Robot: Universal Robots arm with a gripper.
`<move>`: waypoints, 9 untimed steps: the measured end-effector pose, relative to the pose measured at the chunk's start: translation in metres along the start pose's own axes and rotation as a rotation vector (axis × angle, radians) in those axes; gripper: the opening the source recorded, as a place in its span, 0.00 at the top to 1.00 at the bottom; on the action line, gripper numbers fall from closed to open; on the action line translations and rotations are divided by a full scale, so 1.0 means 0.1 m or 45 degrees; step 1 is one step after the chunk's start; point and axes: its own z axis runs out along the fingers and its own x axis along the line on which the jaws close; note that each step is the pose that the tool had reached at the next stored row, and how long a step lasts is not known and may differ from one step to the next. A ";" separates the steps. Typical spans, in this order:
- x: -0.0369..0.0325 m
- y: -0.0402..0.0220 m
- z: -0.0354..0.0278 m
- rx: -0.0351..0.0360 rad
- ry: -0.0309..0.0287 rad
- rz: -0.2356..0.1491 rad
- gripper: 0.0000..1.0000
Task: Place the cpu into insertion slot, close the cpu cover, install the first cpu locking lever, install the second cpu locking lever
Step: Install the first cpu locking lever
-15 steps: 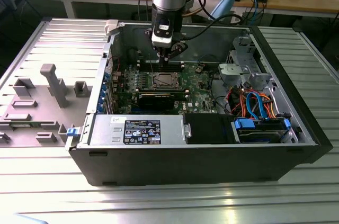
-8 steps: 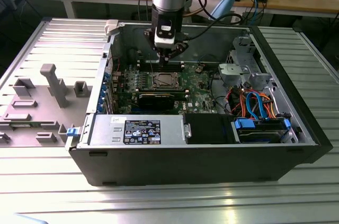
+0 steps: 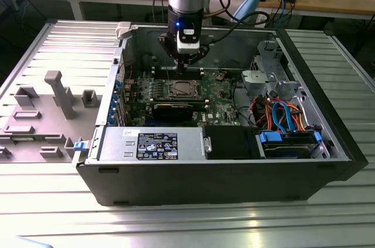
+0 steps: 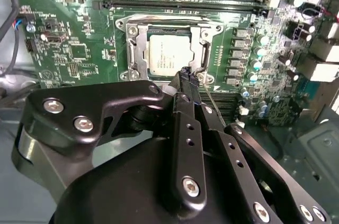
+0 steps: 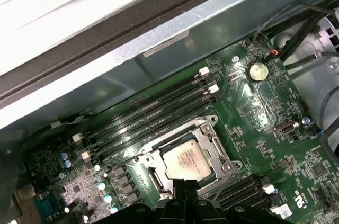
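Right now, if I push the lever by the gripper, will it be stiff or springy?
The lever is a thin wire rod, so probably springy and apt to slip off the gripper. Light itself; resistance likely comes from the cover it clamps.

Computer case (image 3: 222, 172), grey fixture (image 3: 35, 125) on table (image 3: 176, 224)

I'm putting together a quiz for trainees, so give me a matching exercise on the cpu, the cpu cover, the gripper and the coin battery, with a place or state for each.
Things:
1. cpu
2. cpu cover
3. gripper
4. coin battery

Places or states:
A. round and silvery, mounted on the motherboard
B. grey metal top showing through a square window
C. lowered flat around the chip
D. tips at the frame's edge

Pairs: 1-B, 2-C, 3-D, 4-A
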 end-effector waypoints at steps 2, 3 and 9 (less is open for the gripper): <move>0.000 -0.001 0.001 0.0004 0.0004 -0.043 0.89; 0.000 0.000 0.002 0.0003 0.0006 -0.073 0.89; 0.000 0.000 0.007 0.0014 0.0024 -0.231 0.89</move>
